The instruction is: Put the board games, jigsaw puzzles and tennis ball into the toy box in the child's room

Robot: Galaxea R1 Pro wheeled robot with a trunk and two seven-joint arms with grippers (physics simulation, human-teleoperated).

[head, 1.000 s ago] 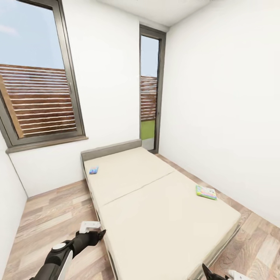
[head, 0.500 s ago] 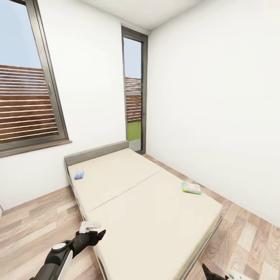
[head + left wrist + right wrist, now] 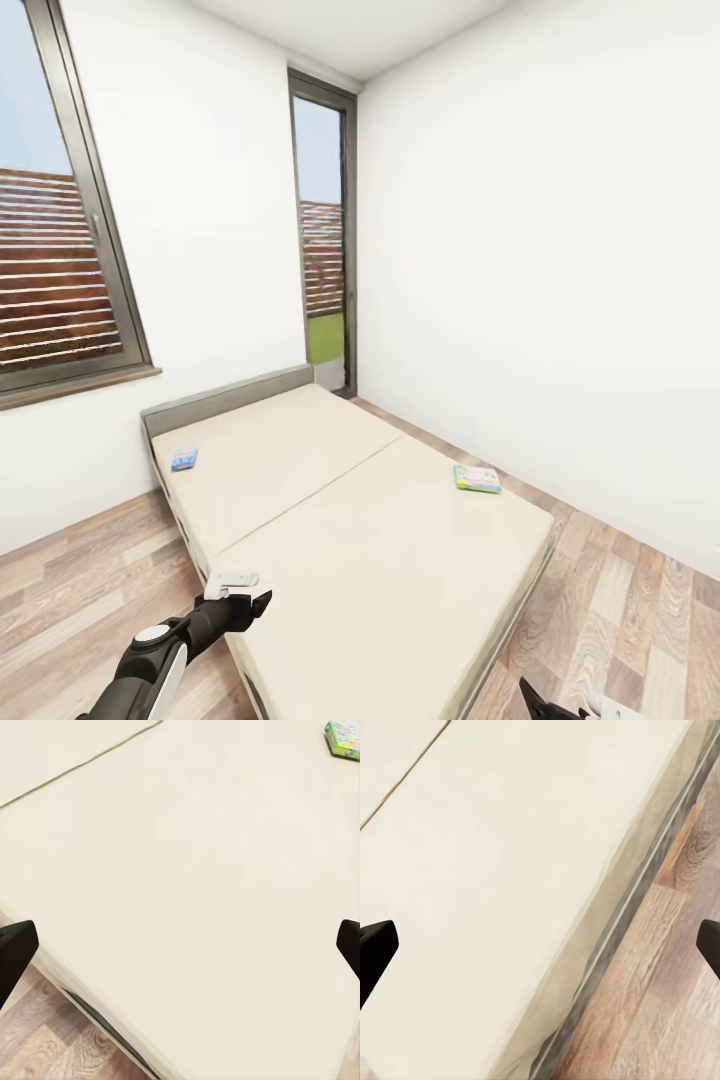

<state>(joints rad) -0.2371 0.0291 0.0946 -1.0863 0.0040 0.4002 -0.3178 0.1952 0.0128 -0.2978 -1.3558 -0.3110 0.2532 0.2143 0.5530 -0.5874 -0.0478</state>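
Head view, bed: the bed [image 3: 380,560] with its beige mattress lies in front of the robot, headboard at the far end.
Head view, left gripper: the left gripper [image 3: 255,597] hangs over the near left corner of the bed and carries nothing; how wide it stands I cannot tell here.
Head view, right gripper: only a dark tip of the right gripper [image 3: 545,700] shows at the lower edge, just off the near right corner of the bed.
Head view, green-edged board game: the green-edged board game [image 3: 477,478] lies flat near the right edge of the mattress, far ahead of the right gripper and a little inward from it.
Head view, blue board game: the blue board game [image 3: 184,459] lies near the headboard, far ahead of the left gripper and slightly to its outer side.
Left wrist view: both fingers spread wide and empty over the bare mattress; the green-edged game [image 3: 343,738] is well ahead of them.
Right wrist view: fingers wide apart, empty, above the mattress edge and the wooden floor [image 3: 660,1020].
Judgement: each arm is nearer to the game on its own side, but both games seem out of reach, so the base probably has to come closer first.
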